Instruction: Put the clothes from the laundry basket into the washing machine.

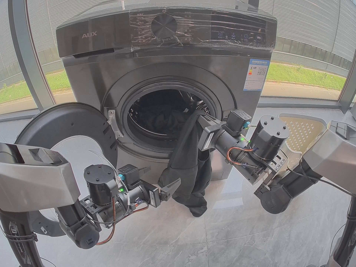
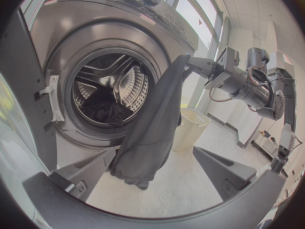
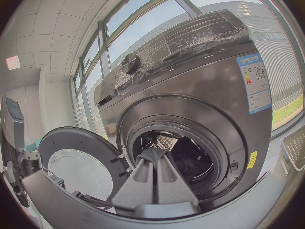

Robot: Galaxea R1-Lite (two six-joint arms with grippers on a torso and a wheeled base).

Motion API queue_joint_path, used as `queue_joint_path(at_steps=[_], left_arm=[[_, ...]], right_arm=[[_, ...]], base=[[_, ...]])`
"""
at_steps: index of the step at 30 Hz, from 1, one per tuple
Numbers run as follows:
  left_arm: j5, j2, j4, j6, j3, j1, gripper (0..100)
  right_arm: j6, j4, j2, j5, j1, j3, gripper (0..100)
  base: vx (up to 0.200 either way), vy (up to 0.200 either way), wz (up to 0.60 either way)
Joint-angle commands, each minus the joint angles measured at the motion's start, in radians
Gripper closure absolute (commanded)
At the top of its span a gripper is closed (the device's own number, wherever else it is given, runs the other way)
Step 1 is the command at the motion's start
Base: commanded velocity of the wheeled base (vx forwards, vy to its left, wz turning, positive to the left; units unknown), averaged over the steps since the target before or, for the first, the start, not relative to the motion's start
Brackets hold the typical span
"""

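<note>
Garment (image 1: 189, 160) in right tool (image 1: 200, 116), before washing machine (image 1: 167, 63)

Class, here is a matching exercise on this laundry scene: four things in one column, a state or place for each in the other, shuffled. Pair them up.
Things
1. washing machine door
2. right claw
3. left claw
4. laundry basket

States
A. fingers spread apart
B. pale plastic, at the robot's right
C. swung wide open
D. shut on the black garment

Pairs: 1-C, 2-D, 3-A, 4-B
</note>
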Motion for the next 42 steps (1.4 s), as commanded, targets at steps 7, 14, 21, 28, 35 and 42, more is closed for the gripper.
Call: queue_joint_path(at_steps=[7,14,21,28,35,42], left_arm=[[-0.046,0.040,0.000,0.007,-0.021,-0.016,0],[-0.043,0.097,0.000,0.027,-0.089,-0.014,0],[-0.036,0.152,0.000,0.027,-0.170,-0.022,0],[0.003,0.219,0.000,0.027,-0.257,-0.022,0],[0.017,0.265,0.001,0.030,-0.331,-0.023,0],[0.057,0.348,0.004,0.035,-0.443,-0.011,0]], right_arm=[[0.001,0.001,0.006,-0.003,0.023,-0.006,100],[0.001,0.002,0.014,-0.017,0.035,-0.018,100],[0.001,0.002,0.038,-0.020,0.035,-0.026,100],[0.001,0.002,0.040,-0.020,0.035,-0.032,100],[0.001,0.002,0.049,-0.021,0.035,-0.035,100],[0.002,0.001,0.043,-0.021,0.036,-0.034,100]], base=[[0.000,0.000,0.00],[0.000,0.000,0.00],[0.000,0.000,0.00],[0.000,0.000,0.00],[0.000,0.000,0.00],[0.000,0.000,0.00]])
